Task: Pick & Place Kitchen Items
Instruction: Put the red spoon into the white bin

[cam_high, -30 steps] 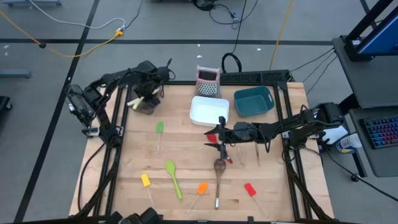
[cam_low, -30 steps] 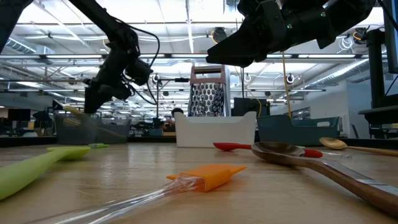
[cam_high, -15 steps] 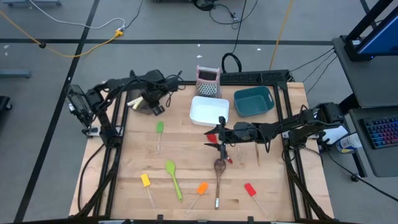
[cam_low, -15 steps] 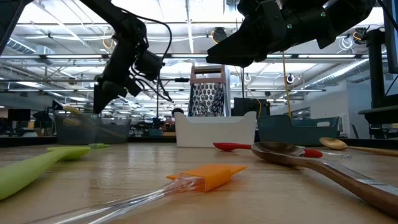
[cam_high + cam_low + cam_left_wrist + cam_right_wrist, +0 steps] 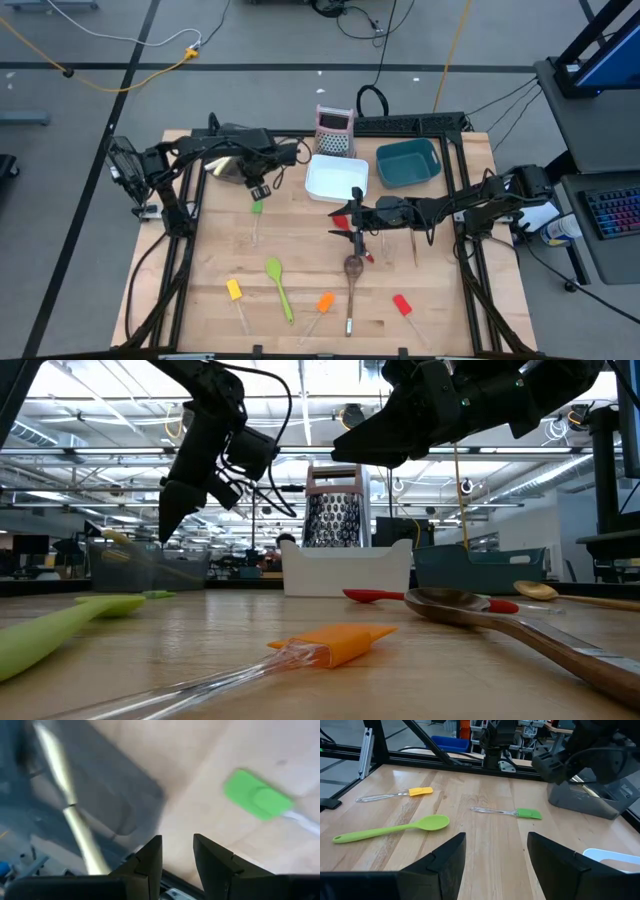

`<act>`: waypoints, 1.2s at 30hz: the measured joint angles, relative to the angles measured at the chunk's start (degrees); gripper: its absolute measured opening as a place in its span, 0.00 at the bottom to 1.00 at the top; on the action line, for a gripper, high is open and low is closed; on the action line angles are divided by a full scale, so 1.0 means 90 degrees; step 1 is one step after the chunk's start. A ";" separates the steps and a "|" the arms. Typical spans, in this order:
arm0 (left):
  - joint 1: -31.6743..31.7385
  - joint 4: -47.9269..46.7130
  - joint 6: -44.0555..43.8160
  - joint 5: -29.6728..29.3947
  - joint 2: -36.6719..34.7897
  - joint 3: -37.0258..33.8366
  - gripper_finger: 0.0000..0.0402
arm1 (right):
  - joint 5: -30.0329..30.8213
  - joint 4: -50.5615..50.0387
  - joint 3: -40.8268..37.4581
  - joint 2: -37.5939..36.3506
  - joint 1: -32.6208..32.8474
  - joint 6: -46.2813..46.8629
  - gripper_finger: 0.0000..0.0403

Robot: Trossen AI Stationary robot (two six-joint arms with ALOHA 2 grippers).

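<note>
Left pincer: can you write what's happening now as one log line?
left pincer: empty, above green spatula | right pincer: open, waiting mid-table

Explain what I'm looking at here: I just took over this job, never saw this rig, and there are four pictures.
Two dark robot arms work at a wooden table. One picture looks straight down, one looks level across the tabletop, and two come from cameras on the wrists.

The left gripper hangs near the dark bin, above the green spatula; its fingers stand apart and hold nothing. The right gripper waits open over the red spoon and wooden spoon.

Also on the table: a green spoon, yellow, orange and red spatulas, a white bin, a teal bin and a grater.
</note>
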 joint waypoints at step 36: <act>-0.3039 0.0369 -0.3137 0.0447 -0.1865 0.0002 0.29 | 0.0000 -0.0290 0.0002 0.0002 0.0007 0.0719 0.52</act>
